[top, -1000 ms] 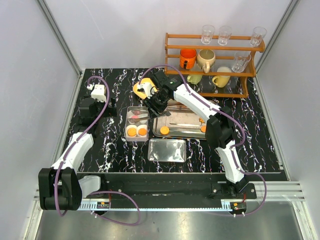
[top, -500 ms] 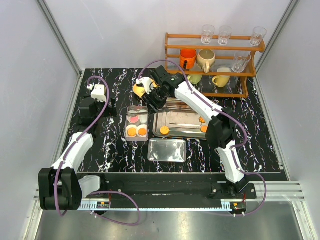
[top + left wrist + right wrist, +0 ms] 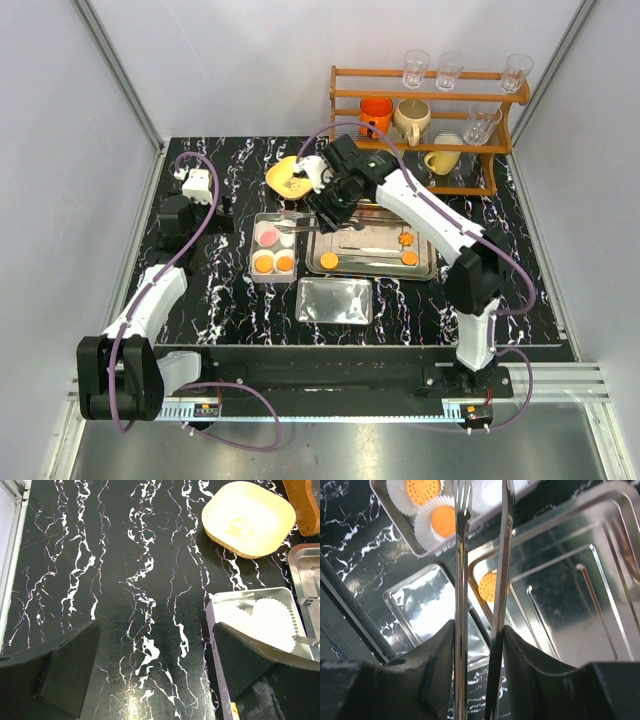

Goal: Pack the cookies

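Note:
Orange cookies lie on the steel tray (image 3: pixel 372 268), one at its front left (image 3: pixel 329 260) and two at its right (image 3: pixel 407 248). The metal box (image 3: pixel 251 247) holds paper cups with a pink cookie (image 3: pixel 267 237) and two orange cookies (image 3: pixel 274 263). My right gripper (image 3: pixel 330 205) is shut on steel tongs (image 3: pixel 296 227), whose empty tips reach over the box's far end. In the right wrist view the tongs (image 3: pixel 461 570) frame a tray cookie (image 3: pixel 487 586), with the cupped cookies (image 3: pixel 444 521) to their left. My left gripper (image 3: pixel 183 214) is open and empty left of the box.
A flat steel lid (image 3: pixel 334 300) lies in front of the tray. A yellow dish (image 3: pixel 288 178) sits behind the box. A wooden rack (image 3: pixel 430 120) with mugs and glasses stands at the back right. The left wrist view shows an empty paper cup (image 3: pixel 272 622) in the box.
My right arm has swung right and back, drawing the tongs from over the box towards the tray's far left corner. The left arm has not moved.

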`<state>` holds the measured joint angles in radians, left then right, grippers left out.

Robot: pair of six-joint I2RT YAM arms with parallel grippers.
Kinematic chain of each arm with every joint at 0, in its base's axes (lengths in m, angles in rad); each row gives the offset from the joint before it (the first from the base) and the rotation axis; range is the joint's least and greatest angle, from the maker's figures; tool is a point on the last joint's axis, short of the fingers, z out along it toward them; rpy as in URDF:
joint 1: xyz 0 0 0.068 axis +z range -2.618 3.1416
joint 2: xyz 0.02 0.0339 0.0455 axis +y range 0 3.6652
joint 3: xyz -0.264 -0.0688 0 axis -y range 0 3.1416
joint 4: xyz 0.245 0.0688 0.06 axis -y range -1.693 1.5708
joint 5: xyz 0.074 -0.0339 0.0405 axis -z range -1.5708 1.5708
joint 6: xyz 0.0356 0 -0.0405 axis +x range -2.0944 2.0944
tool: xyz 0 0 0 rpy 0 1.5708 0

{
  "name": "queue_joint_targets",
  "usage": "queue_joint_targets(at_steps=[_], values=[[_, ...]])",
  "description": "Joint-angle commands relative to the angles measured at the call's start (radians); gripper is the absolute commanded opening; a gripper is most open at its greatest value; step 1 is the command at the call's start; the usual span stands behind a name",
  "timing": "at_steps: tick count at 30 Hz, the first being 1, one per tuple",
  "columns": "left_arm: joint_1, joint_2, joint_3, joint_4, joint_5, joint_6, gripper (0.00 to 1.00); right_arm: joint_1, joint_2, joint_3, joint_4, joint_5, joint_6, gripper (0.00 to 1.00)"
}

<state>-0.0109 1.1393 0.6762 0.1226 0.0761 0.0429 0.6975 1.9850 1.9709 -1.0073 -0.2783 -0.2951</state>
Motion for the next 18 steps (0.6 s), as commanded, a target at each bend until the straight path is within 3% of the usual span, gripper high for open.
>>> queue_joint_targets(at_steps=[1, 8, 18], values=[[0.006, -0.026, -0.012, 0.057, 0.019, -0.006, 0.99, -0.061, -0.162, -0.125, 0.055, 0.041, -0.004, 0.45], [0.006, -0.018, -0.01, 0.06, 0.024, -0.006, 0.99, -0.185, -0.388, -0.349, 0.061, 0.045, -0.027, 0.45], [0.006, -0.009, -0.004, 0.054, 0.025, -0.008, 0.99, -0.369, -0.58, -0.644, 0.058, 0.042, -0.099, 0.47]])
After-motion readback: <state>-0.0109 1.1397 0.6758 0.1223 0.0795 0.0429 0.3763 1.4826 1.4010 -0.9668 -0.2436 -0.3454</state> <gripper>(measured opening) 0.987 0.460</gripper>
